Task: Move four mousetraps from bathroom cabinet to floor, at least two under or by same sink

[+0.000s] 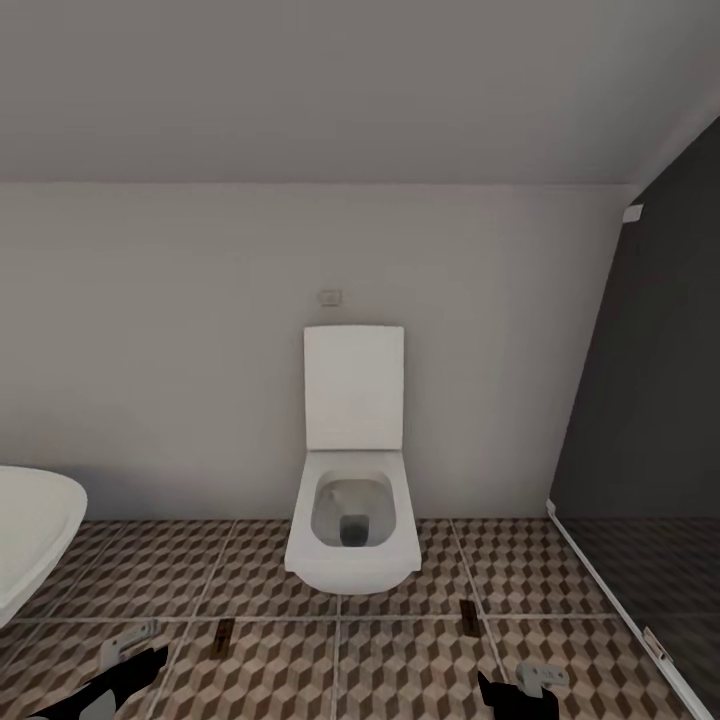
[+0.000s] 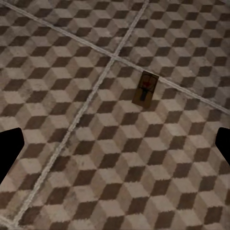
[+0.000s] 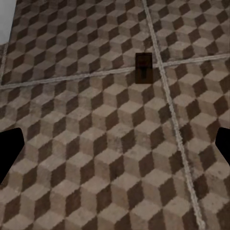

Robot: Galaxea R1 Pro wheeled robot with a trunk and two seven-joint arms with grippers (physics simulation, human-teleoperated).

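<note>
Two mousetraps lie flat on the cube-patterned bathroom floor (image 1: 400,660) in front of the toilet, one left (image 1: 224,637) and one right (image 1: 468,616). My left gripper (image 1: 130,645) hangs low at the head view's bottom left, beside the left trap. In the left wrist view that mousetrap (image 2: 145,88) lies ahead of the open left gripper (image 2: 115,148), whose dark fingers (image 2: 9,153) stand wide apart with nothing between them. My right gripper (image 1: 540,678) is at the bottom right. The right wrist view shows the other mousetrap (image 3: 143,67) beyond the open right gripper (image 3: 115,148). The cabinet is out of view, and the bathroom sink shows in part at the left edge.
A white toilet (image 1: 352,530) with its lid raised stands against the back wall, straight ahead. A white rounded sink (image 1: 35,530) juts in at the left. The dark glass shower (image 1: 650,400) with its tinted floor closes off the right side.
</note>
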